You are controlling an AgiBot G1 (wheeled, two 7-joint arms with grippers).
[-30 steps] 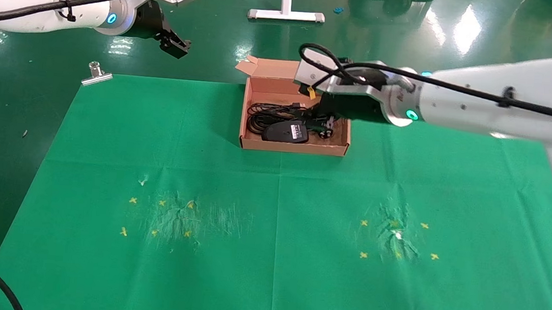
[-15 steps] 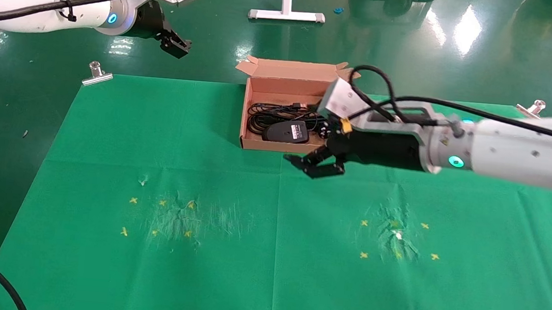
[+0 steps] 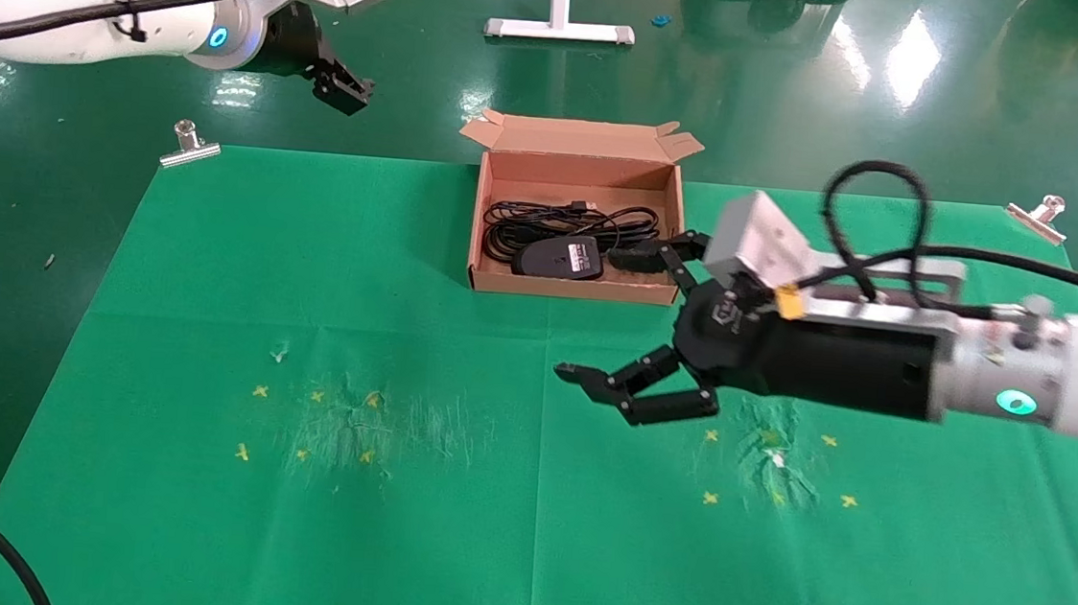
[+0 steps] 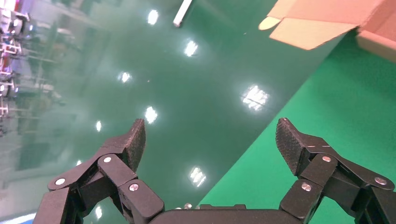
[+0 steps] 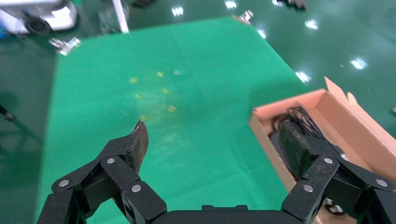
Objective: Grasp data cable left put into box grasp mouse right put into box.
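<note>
right gripper (image 3: 638, 325) has drawn back from the box (image 3: 480, 240), jaws spread and empty | mouse (image 3: 558, 258) and data cable (image 3: 546, 217) lie inside | left gripper (image 3: 342, 93) parked, jaws apart | task looks complete

Glossy green floor (image 3: 807, 74), white stand base (image 3: 559, 29)
</note>
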